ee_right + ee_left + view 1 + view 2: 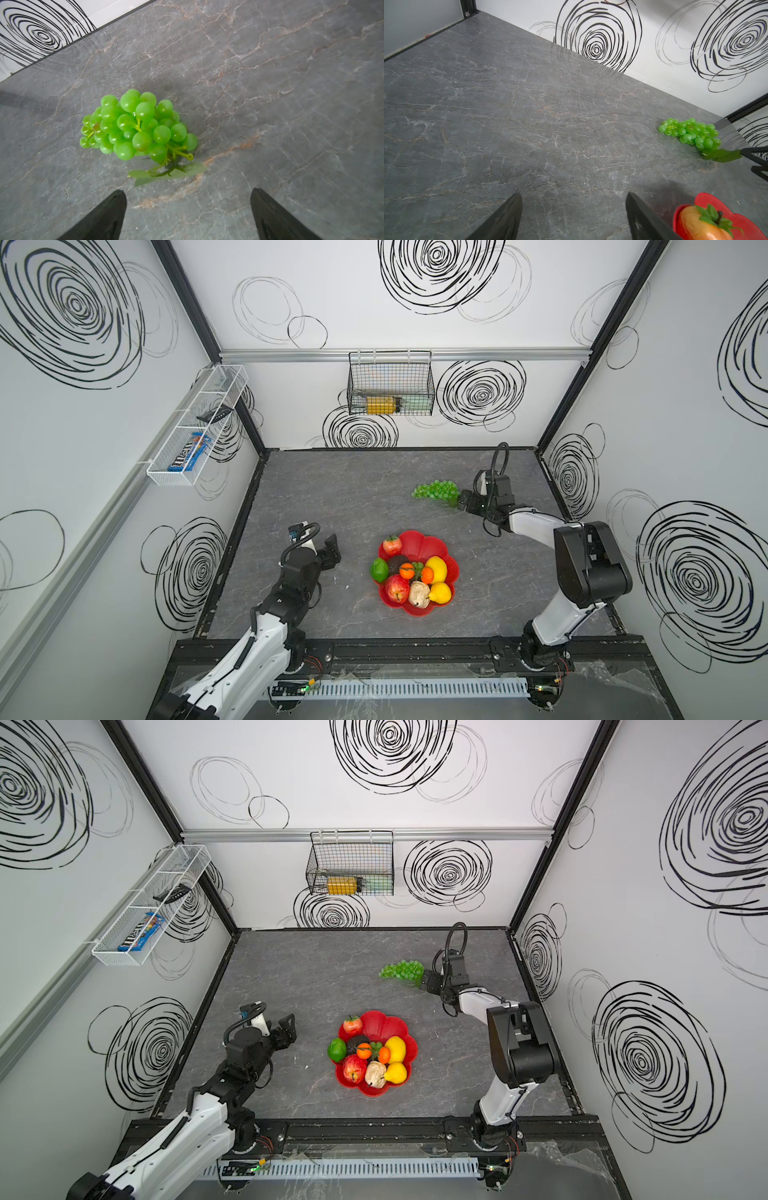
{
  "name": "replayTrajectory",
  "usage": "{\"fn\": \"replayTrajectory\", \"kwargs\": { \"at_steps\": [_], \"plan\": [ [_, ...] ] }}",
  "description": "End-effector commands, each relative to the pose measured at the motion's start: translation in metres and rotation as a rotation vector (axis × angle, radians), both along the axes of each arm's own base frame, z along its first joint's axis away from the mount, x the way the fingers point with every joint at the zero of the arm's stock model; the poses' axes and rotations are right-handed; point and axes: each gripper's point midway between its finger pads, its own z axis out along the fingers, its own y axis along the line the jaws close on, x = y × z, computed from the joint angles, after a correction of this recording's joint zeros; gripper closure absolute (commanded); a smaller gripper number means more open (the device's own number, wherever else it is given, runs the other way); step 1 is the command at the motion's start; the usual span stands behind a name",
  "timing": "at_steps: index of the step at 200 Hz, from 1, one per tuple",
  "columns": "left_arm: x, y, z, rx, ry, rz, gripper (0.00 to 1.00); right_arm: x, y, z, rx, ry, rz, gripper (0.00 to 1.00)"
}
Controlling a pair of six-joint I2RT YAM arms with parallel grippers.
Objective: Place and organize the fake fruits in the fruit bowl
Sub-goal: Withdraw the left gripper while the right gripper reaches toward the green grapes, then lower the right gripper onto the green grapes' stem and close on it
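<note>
The red fruit bowl (424, 541) (384, 1020) sits mid-table and holds several fake fruits: a red apple (397, 588), a lime (379, 569), a lemon (436, 568), an orange (407, 570) and a beige lumpy piece (419, 594). A green grape bunch (435, 490) (402, 970) (135, 126) lies on the table further back, to the right. My right gripper (459, 502) (187, 193) stands open just short of its leaf, holding nothing. My left gripper (334, 551) (574, 196) is open and empty over bare table, left of the bowl (708, 200).
A black wire basket (390, 383) hangs on the back wall. On the left wall hangs a white mesh tray (195, 427). Walls enclose the grey stone-look table (332, 489) on three sides. In the left wrist view, the right gripper's fingers (756, 150) show beside the grapes (691, 133).
</note>
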Motion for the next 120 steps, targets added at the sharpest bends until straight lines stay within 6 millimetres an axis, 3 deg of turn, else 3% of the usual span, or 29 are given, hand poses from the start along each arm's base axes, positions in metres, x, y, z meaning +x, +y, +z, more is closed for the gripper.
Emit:
{"fn": "replayTrajectory", "kwargs": {
  "at_steps": [1, 56, 120],
  "plan": [
    [0.003, 0.001, 0.011, -0.008, -0.049, 0.018, 0.16, 0.009, 0.005, -0.001, -0.055, 0.005, 0.022, 0.02],
    [0.003, 0.000, 0.010, -0.002, -0.053, 0.019, 0.13, 0.020, 0.027, -0.023, -0.127, 0.047, 0.063, 0.02],
    [0.003, -0.002, 0.010, -0.003, -0.055, 0.012, 0.12, 0.028, 0.006, -0.041, -0.232, 0.104, 0.009, 0.09]
  ]
}}
